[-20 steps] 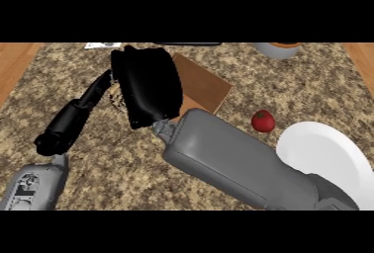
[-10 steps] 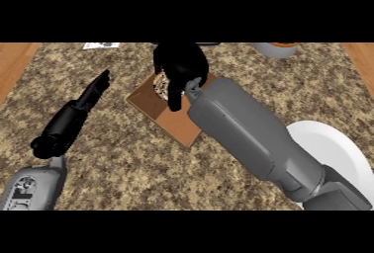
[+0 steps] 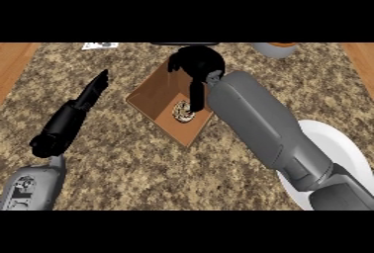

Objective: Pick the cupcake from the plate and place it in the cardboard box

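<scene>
**A:** Surface?

**B:** Speckled brown stone counter [image 3: 146, 163], rough-looking grain. Plain wood strip [image 3: 13, 64] down the left edge.

**A:** The box?

**B:** Cardboard box [image 3: 152, 97], flat brown, square, open at the top and turned corner-on like a diamond. It sits mid-counter, shallow walls and a smooth floor.

**A:** Cupcake?

**B:** Cupcake [image 3: 182, 111] is inside the box, down near its lower right wall. Small and round, pale rim, darker mottled top. It lies on the box floor, not on the plate.

**A:** Plate?

**B:** White plate [image 3: 335, 144], smooth and round, at the right edge, well apart from the box. The grey arm covers part of it.

**A:** Right hand?

**B:** Right hand [image 3: 194, 62], matte black, hangs over the box's upper corner on a thick grey forearm [image 3: 256, 118] that crosses in from the lower right. Fingers relaxed, nothing held. One finger [image 3: 196, 96] points straight down, its tip just beside the cupcake's upper edge. Whether it touches I can't tell.

**A:** Left?

**B:** Left hand [image 3: 92, 93], also black, rests left of the box and apart from it. Fingers straight and together, tapering to a point, gripping nothing.

**A:** Anything else?

**B:** Rounded grey vessel [image 3: 276, 49] at the top edge, right of centre, cut off by the view.
</scene>
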Motion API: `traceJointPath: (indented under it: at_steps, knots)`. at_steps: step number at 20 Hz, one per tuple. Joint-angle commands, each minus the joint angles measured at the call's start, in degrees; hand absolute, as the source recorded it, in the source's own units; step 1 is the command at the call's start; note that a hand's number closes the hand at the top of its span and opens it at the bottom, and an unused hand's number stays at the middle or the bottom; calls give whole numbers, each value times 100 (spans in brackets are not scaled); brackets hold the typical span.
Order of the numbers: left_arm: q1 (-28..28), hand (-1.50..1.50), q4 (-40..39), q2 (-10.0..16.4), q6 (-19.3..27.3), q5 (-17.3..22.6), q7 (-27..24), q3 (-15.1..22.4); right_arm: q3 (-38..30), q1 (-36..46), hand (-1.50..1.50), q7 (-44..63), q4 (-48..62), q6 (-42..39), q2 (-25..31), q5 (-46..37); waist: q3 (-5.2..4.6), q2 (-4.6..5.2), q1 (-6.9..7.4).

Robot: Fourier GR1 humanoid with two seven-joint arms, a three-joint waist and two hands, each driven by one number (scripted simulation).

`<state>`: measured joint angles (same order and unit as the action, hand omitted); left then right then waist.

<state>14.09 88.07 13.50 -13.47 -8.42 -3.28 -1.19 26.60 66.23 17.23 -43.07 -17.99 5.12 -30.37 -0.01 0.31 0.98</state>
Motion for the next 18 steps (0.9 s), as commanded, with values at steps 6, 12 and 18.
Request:
traceJointPath:
  at_steps: [6,12,18]
  knots:
    - [-140,0,84,57,-61,49,-109,-73,-1695,-389,-150,-1279,-484,1447,-477,1277,23,-7,-29]
    - [7,0,-45,8,-12,-34,-32,-32,-3029,-482,-150,-1308,-325,1816,-507,2731,9,28,4]
    - [-101,0,328,18,-90,32,95,-42,-3579,-680,-150,-2211,464,1925,-88,2788,4,21,41]
